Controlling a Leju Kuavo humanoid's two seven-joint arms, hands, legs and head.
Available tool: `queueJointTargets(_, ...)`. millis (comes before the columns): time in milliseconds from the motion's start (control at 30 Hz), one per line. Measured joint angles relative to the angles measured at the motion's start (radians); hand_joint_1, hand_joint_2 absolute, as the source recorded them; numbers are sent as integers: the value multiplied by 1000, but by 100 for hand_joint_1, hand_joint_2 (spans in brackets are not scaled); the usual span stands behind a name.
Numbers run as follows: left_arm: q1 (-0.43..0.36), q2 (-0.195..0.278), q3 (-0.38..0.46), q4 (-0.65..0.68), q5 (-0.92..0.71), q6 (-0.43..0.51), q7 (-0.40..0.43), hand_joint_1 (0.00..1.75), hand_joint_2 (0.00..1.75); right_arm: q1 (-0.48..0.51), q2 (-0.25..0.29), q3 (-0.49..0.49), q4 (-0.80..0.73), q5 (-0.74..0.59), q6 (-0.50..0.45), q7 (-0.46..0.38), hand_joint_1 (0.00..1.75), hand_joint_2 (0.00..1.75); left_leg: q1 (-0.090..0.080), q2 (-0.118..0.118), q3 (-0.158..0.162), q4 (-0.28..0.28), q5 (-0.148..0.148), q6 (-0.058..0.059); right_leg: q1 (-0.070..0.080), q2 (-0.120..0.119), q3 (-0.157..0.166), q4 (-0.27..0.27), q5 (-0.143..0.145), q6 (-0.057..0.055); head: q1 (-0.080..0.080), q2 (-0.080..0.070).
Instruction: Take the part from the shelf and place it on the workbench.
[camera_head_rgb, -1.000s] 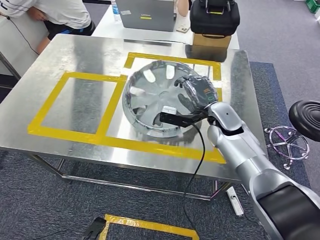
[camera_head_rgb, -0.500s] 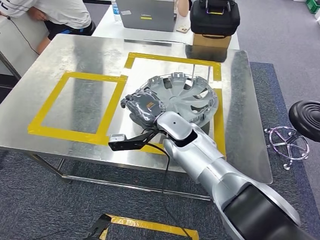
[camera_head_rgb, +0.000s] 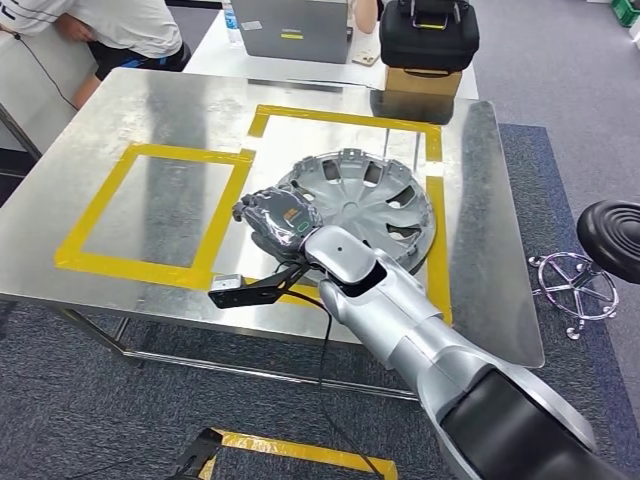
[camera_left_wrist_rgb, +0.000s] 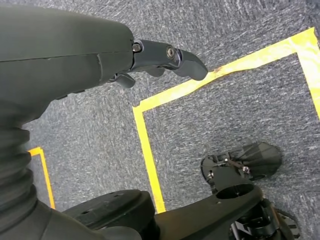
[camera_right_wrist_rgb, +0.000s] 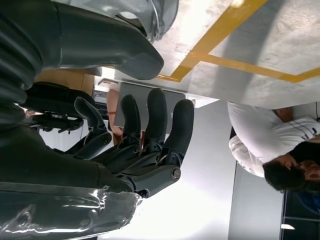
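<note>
The part is a silver hubcap (camera_head_rgb: 362, 205). It lies flat on the steel workbench (camera_head_rgb: 151, 110), inside the right-hand yellow tape rectangle. My right hand (camera_head_rgb: 279, 215) hovers at the hubcap's left rim, wrapped in clear plastic. In the right wrist view the thumb and fingers (camera_right_wrist_rgb: 151, 125) stand apart with nothing between them, and the hubcap's rim (camera_right_wrist_rgb: 158, 12) lies just beyond the thumb. My left hand (camera_left_wrist_rgb: 162, 55) hangs over the grey carpet, fingers stretched out and holding nothing.
A second yellow tape rectangle (camera_head_rgb: 151, 210) marks the bench's left half. Behind the bench stand a laptop (camera_head_rgb: 294, 28) and a black bag on a cardboard box (camera_head_rgb: 429, 35). A person (camera_head_rgb: 113, 30) leans at the back left. A black stool (camera_head_rgb: 615, 235) stands to the right.
My right hand swung from the hubcap's right side to its left rim. The hubcap, tilted up half a second ago, has dropped flat onto the bench.
</note>
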Motion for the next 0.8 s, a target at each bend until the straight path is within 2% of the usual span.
queueJointTargets(200, 2, 0, 1, 0, 0, 8, -2, 0, 175, 2, 1, 4, -27, -53, -49, -12, 175, 175, 0, 0, 0, 0, 0, 0, 0, 0, 0, 0, 0, 0, 0, 0)
queueJointTargets(800, 8, 2, 12, 0, 0, 19, -6, 0, 175, 17, -27, 13, -64, -93, -66, -12, 175, 175, 0, 0, 0, 0, 0, 0, 0, 0, -1, 0, 0, 0, 0, 0)
